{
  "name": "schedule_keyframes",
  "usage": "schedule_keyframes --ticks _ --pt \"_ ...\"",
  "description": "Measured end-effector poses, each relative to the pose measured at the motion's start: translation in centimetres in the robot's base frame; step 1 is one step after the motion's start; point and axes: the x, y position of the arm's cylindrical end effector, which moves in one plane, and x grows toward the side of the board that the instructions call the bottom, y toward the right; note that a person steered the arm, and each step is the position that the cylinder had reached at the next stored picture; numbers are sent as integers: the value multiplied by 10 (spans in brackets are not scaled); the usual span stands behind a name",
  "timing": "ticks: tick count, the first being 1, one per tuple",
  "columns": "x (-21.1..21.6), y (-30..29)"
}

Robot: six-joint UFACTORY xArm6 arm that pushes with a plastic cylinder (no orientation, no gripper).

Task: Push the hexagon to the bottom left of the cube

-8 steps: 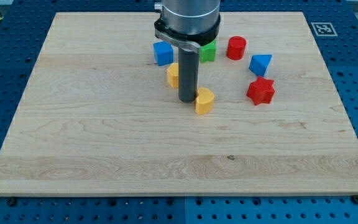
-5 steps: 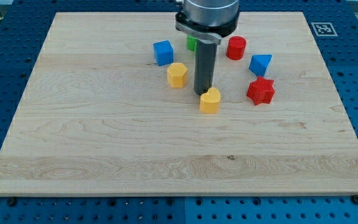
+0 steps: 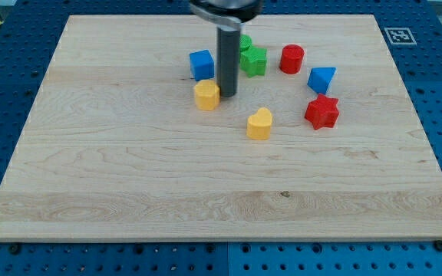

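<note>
The yellow hexagon lies on the wooden board just below the blue cube, slightly to its right. My tip rests against the hexagon's right side, and the dark rod rises from it to the view's top.
A yellow heart lies below and to the right of my tip. A green star sits by the rod with a second green block behind it. A red cylinder, a blue triangular block and a red star lie to the right.
My tip left the yellow heart, moved up and left, and reached the hexagon's right side. The hexagon has slid a little to the left. The heart moved slightly right earlier.
</note>
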Motion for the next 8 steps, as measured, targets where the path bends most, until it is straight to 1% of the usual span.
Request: schedule_keyframes --ticks 1,2,4,5,6,7,8 --pt "0 -34" --pt "0 -57" --pt "-6 -42" --pt "-23 -86" --pt "-56 -153" --pt "-118 -142" --pt "-161 -70"
